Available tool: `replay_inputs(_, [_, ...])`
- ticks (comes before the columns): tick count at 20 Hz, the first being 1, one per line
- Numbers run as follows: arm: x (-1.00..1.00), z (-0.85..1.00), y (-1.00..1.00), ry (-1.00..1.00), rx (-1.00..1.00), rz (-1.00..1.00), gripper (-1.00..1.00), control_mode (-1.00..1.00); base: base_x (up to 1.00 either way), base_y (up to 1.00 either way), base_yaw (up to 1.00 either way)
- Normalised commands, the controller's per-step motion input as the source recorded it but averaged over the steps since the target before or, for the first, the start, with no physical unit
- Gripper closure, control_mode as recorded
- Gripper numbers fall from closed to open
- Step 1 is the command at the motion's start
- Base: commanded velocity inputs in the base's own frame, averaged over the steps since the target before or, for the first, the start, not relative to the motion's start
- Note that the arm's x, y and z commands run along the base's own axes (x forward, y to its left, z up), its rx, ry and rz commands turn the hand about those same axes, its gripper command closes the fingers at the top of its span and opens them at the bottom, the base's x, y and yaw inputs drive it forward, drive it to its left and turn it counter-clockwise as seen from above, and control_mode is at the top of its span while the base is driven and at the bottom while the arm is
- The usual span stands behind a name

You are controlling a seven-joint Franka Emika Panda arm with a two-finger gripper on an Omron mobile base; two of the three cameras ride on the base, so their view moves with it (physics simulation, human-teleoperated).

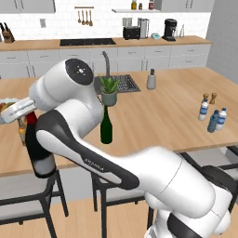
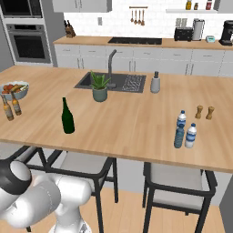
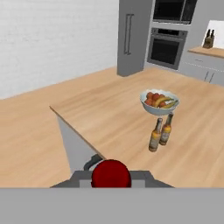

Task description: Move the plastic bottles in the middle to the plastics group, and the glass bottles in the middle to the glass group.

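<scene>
We have the black wine bottle (image 1: pixel 39 151) pinched near its red top (image 3: pixel 111 173) in the gripper (image 1: pixel 21 111), jaws drawn in on the neck. It hangs at the near left edge of the counter (image 2: pixel 132 123), close to the amber pair (image 3: pixel 160 133) by the fruit bowl (image 3: pixel 159 102), so we judge it is being carried to the glass group. The green bottle (image 2: pixel 68 117) waits upright mid-counter, near the potted plant (image 2: pixel 99 86). Far right, the blue-tinted bottle (image 2: pixel 179 137) already stands just beside two blue-capped ones (image 2: pixel 191 135) (the shakers (image 2: pixel 204 112) sit behind them). The arm hides the fingers themselves, and we cannot tell whether the black bottle's base touches the counter.
</scene>
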Motion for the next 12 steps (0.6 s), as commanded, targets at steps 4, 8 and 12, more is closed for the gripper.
replay_inputs(4, [0.4,-0.1,0.0,-0.15,0.03,0.0,1.0,-1.0,0.0,0.0,0.0])
replay_inputs(8, [0.67,-0.31,0.0,-0.16,0.0,0.0,1.0,-1.0,0.0,0.0,0.0])
replay_inputs(12, [0.73,-0.39,0.0,-0.13,0.0,0.0,1.0,-1.0,0.0,0.0,0.0])
